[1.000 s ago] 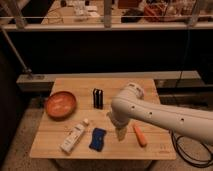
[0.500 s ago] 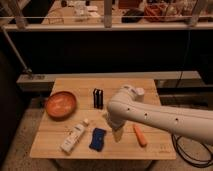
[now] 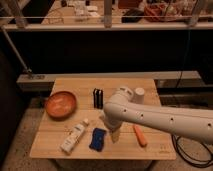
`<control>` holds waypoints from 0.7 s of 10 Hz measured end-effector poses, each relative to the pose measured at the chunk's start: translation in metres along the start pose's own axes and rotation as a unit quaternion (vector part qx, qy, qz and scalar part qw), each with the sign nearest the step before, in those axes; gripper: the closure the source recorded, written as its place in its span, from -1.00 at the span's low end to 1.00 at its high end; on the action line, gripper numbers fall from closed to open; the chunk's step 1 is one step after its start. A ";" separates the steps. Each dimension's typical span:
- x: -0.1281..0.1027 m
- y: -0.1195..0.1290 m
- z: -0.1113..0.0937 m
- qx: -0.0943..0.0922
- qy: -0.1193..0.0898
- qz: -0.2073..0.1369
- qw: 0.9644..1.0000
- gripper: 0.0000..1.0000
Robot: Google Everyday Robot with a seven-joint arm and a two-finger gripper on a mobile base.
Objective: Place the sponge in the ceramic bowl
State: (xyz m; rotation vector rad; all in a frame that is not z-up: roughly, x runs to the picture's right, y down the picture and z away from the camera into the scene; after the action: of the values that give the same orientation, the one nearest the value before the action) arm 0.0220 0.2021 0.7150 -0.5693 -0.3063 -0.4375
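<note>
Sponge (image 3: 98,139) lies flat near the table's (image 3: 125,82) near edge, dark blue, a little left of centre, with nothing holding it. The gripper (image 3: 114,135) points down just right of it, close to the tabletop; how its jaws stand I cannot tell, and I cannot tell whether it touches the sponge. The bowl (image 3: 60,104) sits well apart from the sponge, at the far left of the table, glossy orange-brown. A white bottle (image 3: 73,138) lies on its side just left of the sponge; any marking on it is too small to read. A black box (image 3: 98,98) stands upright near the middle, no lettering legible. The big white arm (image 3: 160,117) sweeps in from the right, covers part of the table and runs off the right edge. A white cup (image 3: 139,94) peeks up behind the arm, its base hidden. An orange stick (image 3: 139,135) lies right of the gripper. A dark cable (image 3: 192,152) loops on the floor at the right.
</note>
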 end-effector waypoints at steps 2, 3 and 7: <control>-0.005 -0.003 0.006 -0.001 -0.005 -0.011 1.000 -0.60; -0.007 -0.003 0.008 -0.001 -0.007 -0.014 1.000 -0.60; -0.013 -0.004 0.021 -0.006 -0.018 -0.029 0.999 -0.60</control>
State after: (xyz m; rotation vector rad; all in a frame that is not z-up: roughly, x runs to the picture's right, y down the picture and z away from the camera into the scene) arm 0.0058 0.2152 0.7288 -0.5806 -0.3550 -0.4857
